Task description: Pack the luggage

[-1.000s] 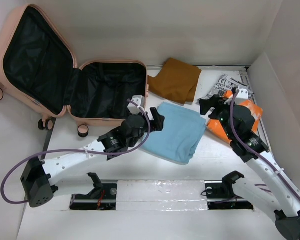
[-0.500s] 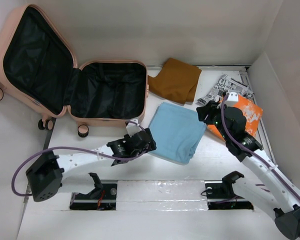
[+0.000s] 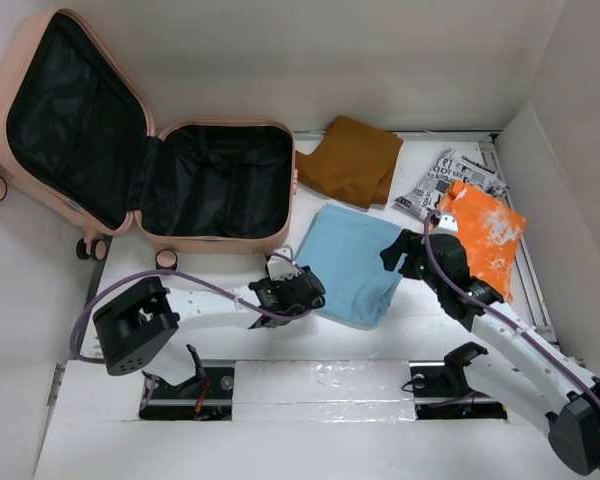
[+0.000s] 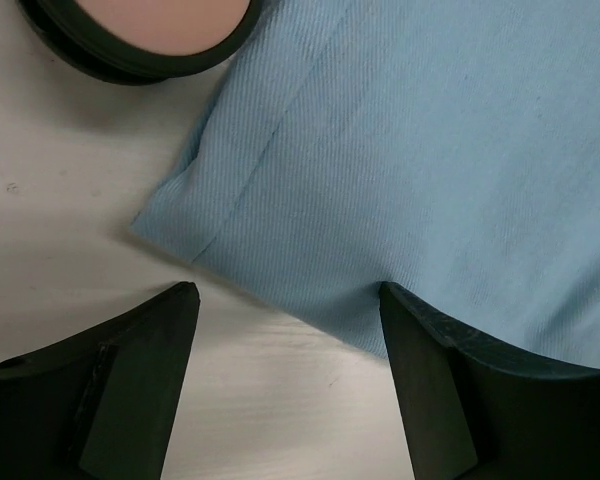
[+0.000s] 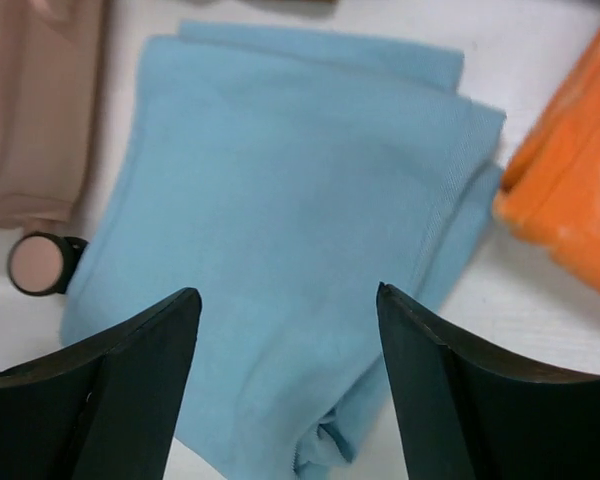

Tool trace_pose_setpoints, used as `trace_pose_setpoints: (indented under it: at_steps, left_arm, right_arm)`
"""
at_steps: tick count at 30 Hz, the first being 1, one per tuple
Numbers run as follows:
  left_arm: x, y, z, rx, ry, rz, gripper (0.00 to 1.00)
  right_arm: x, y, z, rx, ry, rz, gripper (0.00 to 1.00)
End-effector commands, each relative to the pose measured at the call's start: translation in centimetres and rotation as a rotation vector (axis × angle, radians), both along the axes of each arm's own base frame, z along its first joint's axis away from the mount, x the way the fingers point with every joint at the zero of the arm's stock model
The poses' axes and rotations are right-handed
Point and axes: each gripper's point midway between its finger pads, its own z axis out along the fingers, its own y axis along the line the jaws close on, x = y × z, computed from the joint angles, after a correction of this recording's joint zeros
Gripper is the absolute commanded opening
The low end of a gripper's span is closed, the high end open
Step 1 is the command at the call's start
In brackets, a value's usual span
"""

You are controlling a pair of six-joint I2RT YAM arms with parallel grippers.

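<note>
A small pale pink hard-shell suitcase (image 3: 215,243) with rounded corners lies open at the far left corner of the white worktop (image 3: 380,335). Its lid leans up and to the left. Both halves are lined in black fabric and hold nothing. Small pink-and-black wheels (image 3: 166,260) show along its near edge.

The left arm stretches low across the worktop from the near left. Its left gripper (image 3: 305,290) is at the near left corner of a folded light blue cloth (image 3: 355,260) that lies just right of the suitcase. The gripper's fingers are spread wide. One is over bare worktop and the other is at the cloth's edge; whether it touches cannot be told. It holds nothing.

The right arm reaches in from the near right. The right gripper (image 3: 395,255) hangs above the cloth's right side, fingers wide apart and holding nothing.

An orange packet (image 3: 485,235) lies just right of the cloth. A brown cloth (image 3: 352,160) lies beyond it.
</note>
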Motion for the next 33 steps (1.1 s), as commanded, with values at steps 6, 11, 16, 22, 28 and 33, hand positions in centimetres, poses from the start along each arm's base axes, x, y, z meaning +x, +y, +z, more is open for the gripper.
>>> trace_pose_setpoints:
  at_steps: [6,11,16,22,28,33]
  left_arm:
    - [1.9,-0.5,0.5,-0.069,-0.045,0.056,0.67]
    - [3.0,-1.6,0.6,-0.049,-0.077,0.037,0.58]
    - [4.9,-3.5,2.1,-0.057,-0.128,0.043,0.31]
    - [7.5,-5.4,4.2,-0.057,-0.189,0.030,0.12]
    - [9.4,-4.1,5.6,-0.044,-0.219,0.064,0.36]
    - [8.5,-1.6,7.1,-0.045,-0.232,0.083,0.86]
  right_arm:
    - [-0.4,-0.7,-5.6,0.084,0.166,-0.149,0.73]
    - [0.0,0.0,-7.5,0.112,0.212,-0.150,0.62]
    - [0.6,0.3,-8.7,0.112,0.234,-0.159,0.20]
    - [-2.0,0.5,-8.5,0.199,0.241,-0.131,0.00]
    - [-4.4,0.9,-7.4,0.262,0.220,-0.079,0.00]
    - [-4.2,0.3,-6.4,0.205,0.189,-0.072,0.54]
